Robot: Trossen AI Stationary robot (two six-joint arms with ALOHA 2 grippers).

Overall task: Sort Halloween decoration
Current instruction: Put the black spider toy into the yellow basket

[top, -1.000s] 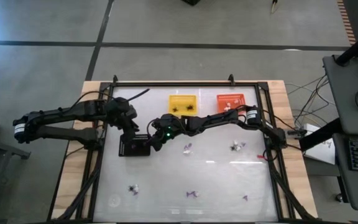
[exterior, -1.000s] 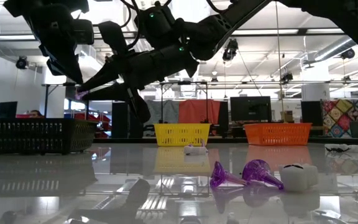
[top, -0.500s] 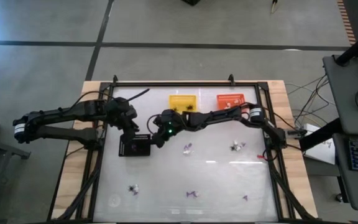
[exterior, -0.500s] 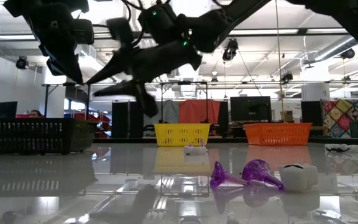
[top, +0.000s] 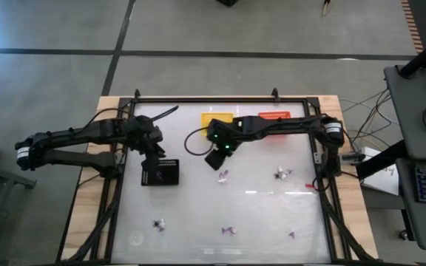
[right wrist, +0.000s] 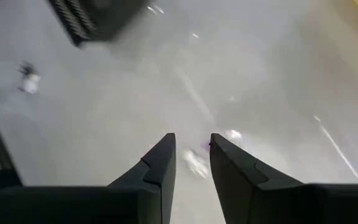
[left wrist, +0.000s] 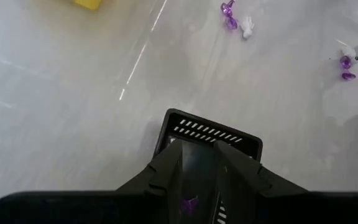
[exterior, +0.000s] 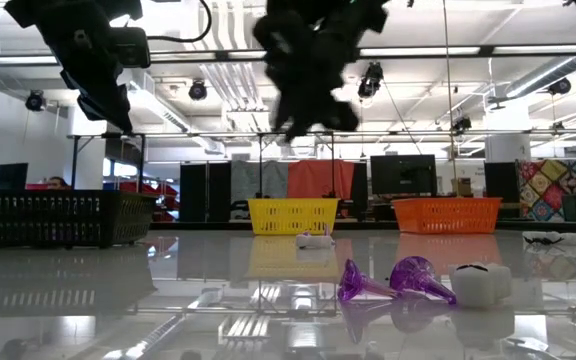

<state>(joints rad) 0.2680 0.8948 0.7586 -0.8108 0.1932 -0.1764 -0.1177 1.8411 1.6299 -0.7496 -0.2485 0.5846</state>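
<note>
The Halloween decoration is a scatter of tiny purple, white and black trinkets on the glossy table: one [top: 222, 176], another [top: 280, 174], and more near the front edge [top: 229, 230]. My left gripper [top: 154, 157] [left wrist: 199, 149] hovers open above the black tray [top: 161, 174]. A purple trinket [left wrist: 188, 204] shows through the gap between its fingers, lying in the tray. My right gripper [top: 214, 159] [right wrist: 192, 142] hangs open in the air over mid-table, slanting down. A blurred purple and white trinket [right wrist: 197, 163] lies on the table below it.
A yellow basket [top: 217, 117] and an orange basket [top: 274, 116] stand at the far edge, half under the right arm. A black frame [top: 220, 99] rims the table. Two purple trinkets [exterior: 363, 282] and a white one [exterior: 480, 284] lie close to the low camera.
My right gripper has opened beside the left gripper over the black tray, and the purple trinket at its fingertips is gone from them. It has then pulled back toward the table's right and upward, tipping its fingers downward. My left gripper has stayed over the tray.
</note>
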